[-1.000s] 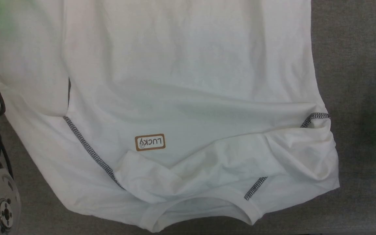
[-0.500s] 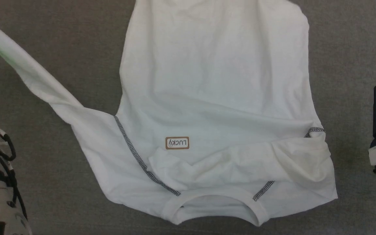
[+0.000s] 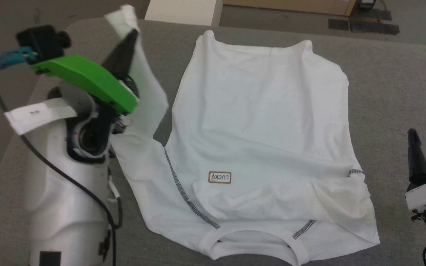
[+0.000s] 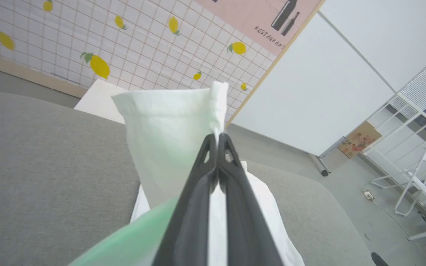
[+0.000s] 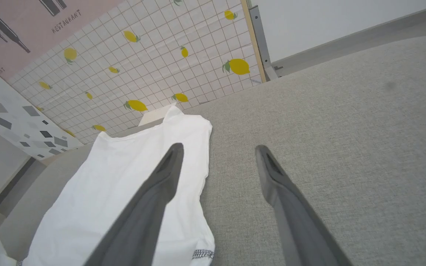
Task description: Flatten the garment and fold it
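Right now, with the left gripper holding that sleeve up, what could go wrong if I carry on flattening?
1. The left gripper pinches the white long-sleeved fabric shirt just at the cuff corner; a firm pull might slip it free.
2. The lifted sleeve hangs slack and folded, so laying it down may leave creases.
3. Fabric lies bunched near the collar while the open right gripper hovers over the grey table; folding now would likely trap wrinkles.
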Robot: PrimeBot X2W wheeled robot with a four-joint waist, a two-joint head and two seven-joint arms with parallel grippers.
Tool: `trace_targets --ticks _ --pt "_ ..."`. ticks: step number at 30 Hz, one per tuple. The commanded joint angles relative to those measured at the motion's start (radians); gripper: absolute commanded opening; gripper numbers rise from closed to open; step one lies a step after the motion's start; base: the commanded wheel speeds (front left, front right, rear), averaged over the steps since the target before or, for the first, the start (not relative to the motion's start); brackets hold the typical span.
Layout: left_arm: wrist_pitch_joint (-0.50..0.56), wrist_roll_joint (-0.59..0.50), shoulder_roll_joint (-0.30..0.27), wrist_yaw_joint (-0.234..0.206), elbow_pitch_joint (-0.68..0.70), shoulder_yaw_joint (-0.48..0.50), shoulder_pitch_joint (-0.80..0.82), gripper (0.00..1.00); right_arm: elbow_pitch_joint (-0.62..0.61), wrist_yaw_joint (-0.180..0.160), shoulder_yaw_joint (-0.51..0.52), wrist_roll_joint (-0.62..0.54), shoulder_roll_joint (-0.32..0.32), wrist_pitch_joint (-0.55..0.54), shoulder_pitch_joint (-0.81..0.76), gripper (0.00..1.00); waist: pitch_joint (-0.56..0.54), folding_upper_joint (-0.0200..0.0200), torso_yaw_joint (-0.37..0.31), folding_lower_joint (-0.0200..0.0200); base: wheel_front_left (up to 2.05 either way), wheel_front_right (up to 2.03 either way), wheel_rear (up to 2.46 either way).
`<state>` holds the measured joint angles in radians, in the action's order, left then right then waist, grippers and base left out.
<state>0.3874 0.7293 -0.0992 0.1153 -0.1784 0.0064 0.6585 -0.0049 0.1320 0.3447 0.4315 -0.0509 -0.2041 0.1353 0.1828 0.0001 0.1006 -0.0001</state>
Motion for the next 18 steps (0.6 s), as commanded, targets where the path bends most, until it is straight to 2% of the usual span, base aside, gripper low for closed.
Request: trace_targets --ticks 1,7,14,18 --pt "0.010 0.010 0.015 0.008 0.031 -0.036 -0.030 0.00 0.007 -0.001 -0.002 0.006 0.001 0.009 -0.019 1.00 -0.049 -0.0001 -0.001 0.0001 0.00 0.00 0.00" --pt "0.055 0.049 0.047 0.000 0.090 -0.268 -0.129 0.00 0.033 -0.001 -0.006 0.014 0.001 0.023 -0.033 1.00 -0.070 -0.0001 -0.044 0.0001 0.00 0.00 0.00" --pt "0.000 0.102 0.049 -0.032 -0.007 -0.560 -0.179 0.00 0.050 -0.001 -0.017 0.021 0.001 0.033 -0.042 1.00 -0.058 -0.0001 -0.102 0.0001 0.00 0.00 0.00" --pt "-0.036 0.148 0.049 -0.035 -0.085 -0.708 -0.183 0.00 0.057 -0.001 -0.023 0.023 0.001 0.039 -0.041 1.00 -0.041 -0.0001 -0.129 0.0001 0.00 0.00 0.00"
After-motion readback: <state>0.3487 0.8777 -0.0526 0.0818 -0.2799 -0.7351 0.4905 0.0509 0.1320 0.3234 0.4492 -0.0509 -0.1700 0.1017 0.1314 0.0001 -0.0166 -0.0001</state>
